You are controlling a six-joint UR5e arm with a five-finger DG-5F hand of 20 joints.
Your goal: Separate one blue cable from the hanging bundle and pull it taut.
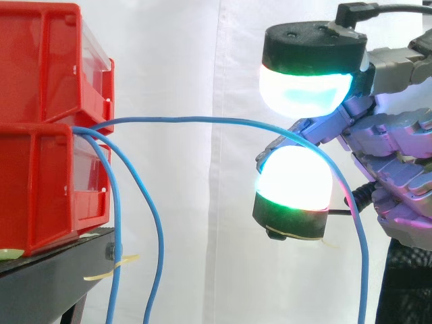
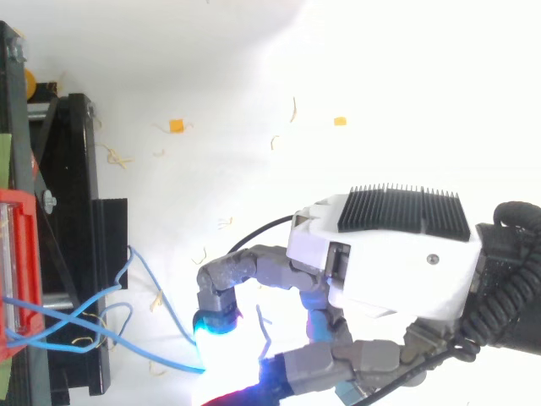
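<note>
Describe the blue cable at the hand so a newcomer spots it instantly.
Start at the stacked red bins, left in the side view. From the gap between them, two neighbour cables hang down beside the black stand. The target blue cable alone arcs across to the hand, then drops.

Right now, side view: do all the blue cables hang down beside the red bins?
No: one blue cable arcs from the red bins across to the hand, while the other cables hang down.
</note>
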